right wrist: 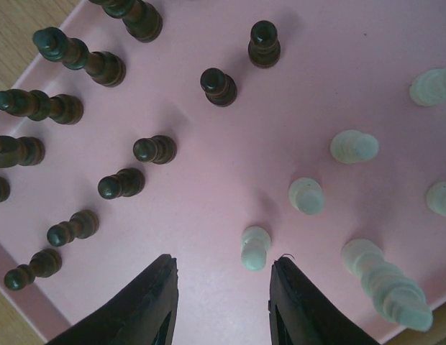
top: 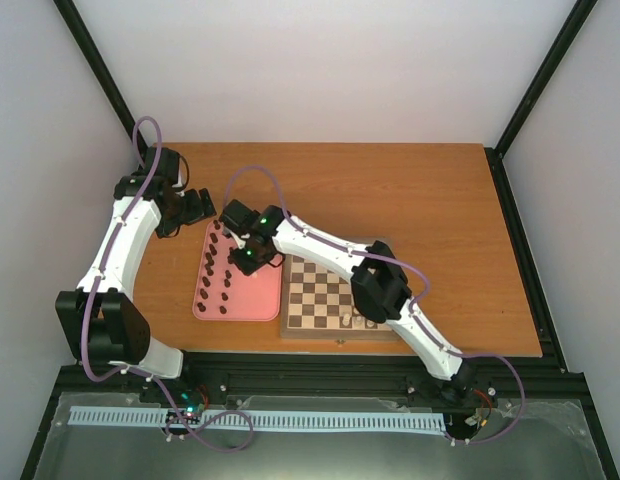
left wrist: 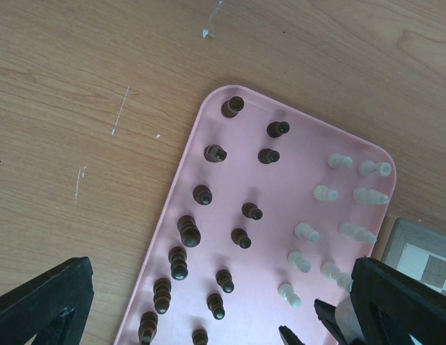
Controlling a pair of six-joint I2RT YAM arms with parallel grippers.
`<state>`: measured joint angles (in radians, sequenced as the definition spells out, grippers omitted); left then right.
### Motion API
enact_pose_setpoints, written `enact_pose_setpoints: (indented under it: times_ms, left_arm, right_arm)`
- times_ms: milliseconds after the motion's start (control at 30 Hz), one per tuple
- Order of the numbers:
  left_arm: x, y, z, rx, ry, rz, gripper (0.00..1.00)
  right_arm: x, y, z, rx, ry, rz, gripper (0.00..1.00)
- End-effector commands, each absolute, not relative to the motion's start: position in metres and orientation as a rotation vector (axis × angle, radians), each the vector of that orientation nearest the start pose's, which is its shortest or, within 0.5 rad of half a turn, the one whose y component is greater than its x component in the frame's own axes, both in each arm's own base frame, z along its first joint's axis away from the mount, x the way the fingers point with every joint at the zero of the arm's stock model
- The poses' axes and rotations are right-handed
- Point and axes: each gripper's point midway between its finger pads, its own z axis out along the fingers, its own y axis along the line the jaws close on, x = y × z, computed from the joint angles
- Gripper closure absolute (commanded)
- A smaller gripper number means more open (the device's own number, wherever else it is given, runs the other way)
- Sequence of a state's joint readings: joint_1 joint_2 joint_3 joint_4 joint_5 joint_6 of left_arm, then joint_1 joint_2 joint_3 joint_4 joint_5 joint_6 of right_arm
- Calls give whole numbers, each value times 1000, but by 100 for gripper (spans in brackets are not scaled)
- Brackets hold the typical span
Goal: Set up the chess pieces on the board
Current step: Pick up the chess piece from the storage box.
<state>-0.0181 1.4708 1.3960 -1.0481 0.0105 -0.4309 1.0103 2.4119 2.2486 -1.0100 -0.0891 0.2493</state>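
Woodgrain covers the table [top: 410, 190], orange-brown and smooth; its small pale scuffs show only in the left wrist view. On it lies the tray [top: 258, 298], a matte pink rectangle with rounded corners and a low raised lip. Just beside the tray's right edge sits the board [top: 315, 334], square, with dark-brown and cream checks inside a brown wooden rim. Most chess pieces [right wrist: 155, 149] stand on the tray. They are slim turned pegs with rounded heads: dark brown ones in two columns on the side away from the board, pale cream ones on the side nearer it.

Note the right arm: it reaches diagonally left across the board with its wrist pitched down over the tray. The right gripper [right wrist: 223, 287] hovers above the cream group, its black jaws partly open and holding nothing. A cream pawn [right wrist: 255, 248] stands just ahead of the gap. The left arm bends along the table's left edge. The left gripper [left wrist: 221, 266] has its jaws spread wide near the tray's far left corner and grips nothing.

Use the top view for both arms and the whole board. The left wrist view shows only one board corner; the right wrist view shows none.
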Motion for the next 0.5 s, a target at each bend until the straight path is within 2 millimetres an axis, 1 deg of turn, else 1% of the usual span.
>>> enact_pose_setpoints:
  times_ms: [0, 267, 467]
  left_arm:
    - [352, -8, 206, -553, 2618, -154, 0]
    - [352, -8, 203, -554, 2624, -149, 0]
    - [353, -8, 202, -554, 2629, -149, 0]
  right_arm:
    - [290, 489, 79, -1099, 2619, 424, 64]
    - [287, 481, 59, -1111, 2671, 370, 64]
    - [286, 481, 52, -1120, 2680, 363, 64]
